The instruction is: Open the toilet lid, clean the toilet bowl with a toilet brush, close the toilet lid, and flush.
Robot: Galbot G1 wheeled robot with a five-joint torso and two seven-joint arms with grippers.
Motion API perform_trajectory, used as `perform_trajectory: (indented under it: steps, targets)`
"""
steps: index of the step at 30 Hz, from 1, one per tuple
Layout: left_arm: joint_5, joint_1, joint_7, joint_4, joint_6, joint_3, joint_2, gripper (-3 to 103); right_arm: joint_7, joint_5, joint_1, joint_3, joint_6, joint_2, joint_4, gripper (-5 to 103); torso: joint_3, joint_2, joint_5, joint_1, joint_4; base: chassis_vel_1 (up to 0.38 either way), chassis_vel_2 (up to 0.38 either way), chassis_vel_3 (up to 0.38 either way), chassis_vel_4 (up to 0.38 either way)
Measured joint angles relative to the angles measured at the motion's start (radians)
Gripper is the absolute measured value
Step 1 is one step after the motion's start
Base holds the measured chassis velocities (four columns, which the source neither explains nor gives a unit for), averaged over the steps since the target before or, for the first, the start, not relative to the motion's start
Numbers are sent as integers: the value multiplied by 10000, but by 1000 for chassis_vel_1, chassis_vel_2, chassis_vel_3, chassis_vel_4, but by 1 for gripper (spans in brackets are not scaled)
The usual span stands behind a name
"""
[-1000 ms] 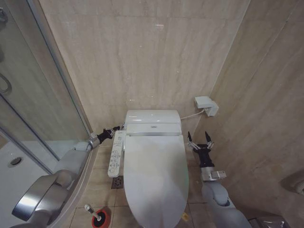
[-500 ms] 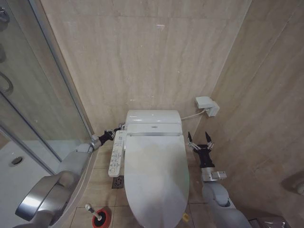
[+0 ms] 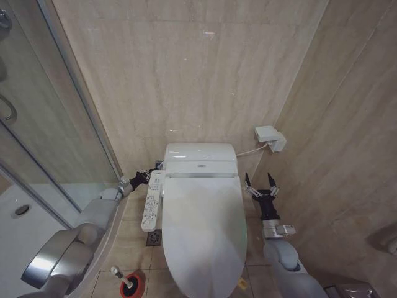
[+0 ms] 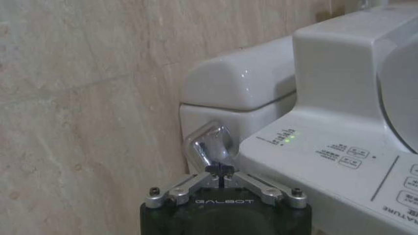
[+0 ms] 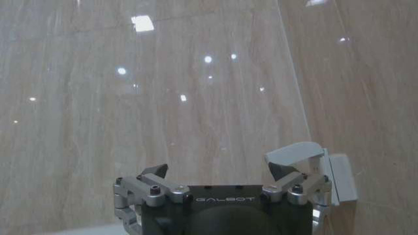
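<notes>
Against the tiled back wall stands the toilet, its toilet lid (image 3: 203, 233) shut flat over the bowl, with a small yellow tie (image 3: 242, 284) at its near right edge. Along the toilet's left side runs a white control panel (image 3: 151, 201) with rows of buttons; in the left wrist view its green lights (image 4: 285, 138) glow.

On that left side, the left end effector (image 3: 149, 172) reaches in at the back corner of the toilet, between the control panel and the wall. In the left wrist view the left end effector (image 4: 220, 170) has its fingertips pressed together, right at a shiny chrome flush lever (image 4: 210, 145) set in the side of the tank (image 4: 238, 85); whether they touch the lever cannot be told.

On the toilet's right side, the right end effector (image 3: 261, 185) points upward beside the lid, close to it, with its fingers spread wide and nothing between them. The right wrist view shows the right end effector (image 5: 219, 172) facing the tiled wall, with a white wall box (image 5: 326, 174) just past one finger.

On the floor to the left of the toilet's front stands the toilet brush (image 3: 118, 274), its white handle tilted, resting in a red holder (image 3: 133, 285). A glass shower door (image 3: 37, 124) rises on the far left.
</notes>
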Motion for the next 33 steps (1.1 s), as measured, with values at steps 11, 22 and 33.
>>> perform_trajectory:
  steps: [11,22,33]
  targets:
    - [26,134,-182,-47,-26,-20,-157,0,-15,-1,-124,87,59,-10,45,100,-1,0,1,0,-1,0,0,0,0]
    - [33,110,-228,-26,-22,-25,-199,0,-51,-1,-182,85,108,35,39,100,0,0,-1,0,-2,0,0,0,0]
    - [26,51,-203,16,-13,-8,-192,0,-51,0,-198,120,110,62,68,100,0,0,-3,0,-5,0,0,0,0]
